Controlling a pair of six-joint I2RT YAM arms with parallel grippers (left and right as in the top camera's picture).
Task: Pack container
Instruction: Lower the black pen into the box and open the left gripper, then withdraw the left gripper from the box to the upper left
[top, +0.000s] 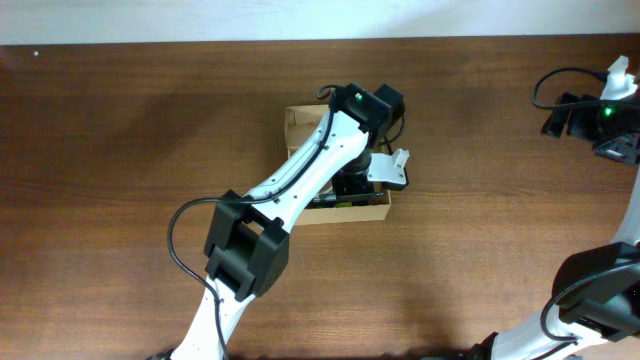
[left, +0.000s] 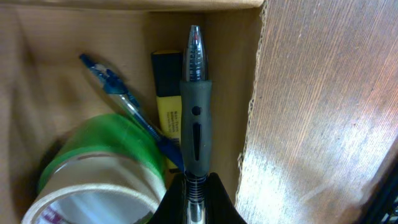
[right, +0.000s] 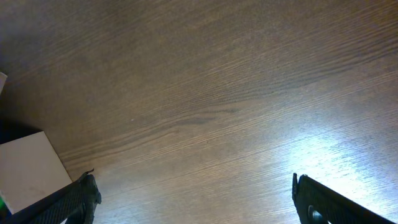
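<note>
The left gripper (left: 196, 202) is closed on the back end of a grey-grip pen (left: 195, 118), its two black fingers (left: 171, 208) pinching the pen's silver barrel just behind the rubber sleeve. The pen juts straight out from the jaws, tip away from the wrist, over the inside of the container (top: 365, 210). Beneath and beside the pen, on the box floor, lies a yellow highlighter (left: 168, 102) with a black cap. A blue pen (left: 127, 102) lies slantwise next to it, its lower end running under the held pen. A green tape roll (left: 102, 168) sits against the blue pen on the side away from the cardboard wall (left: 252, 93). That wall stands just beside the held pen, with bare wood beyond it.

The overhead view shows the tan box about midway between the left and right edges of the table (top: 120, 150), somewhat nearer the far edge, with the left arm (top: 300, 175) stretched across it.

The right gripper (right: 194, 196) has its jaws spread wide with nothing between them. It hangs over bare wood by the far right corner, well apart from the box. Part of the cardboard box shows by its one finger.
</note>
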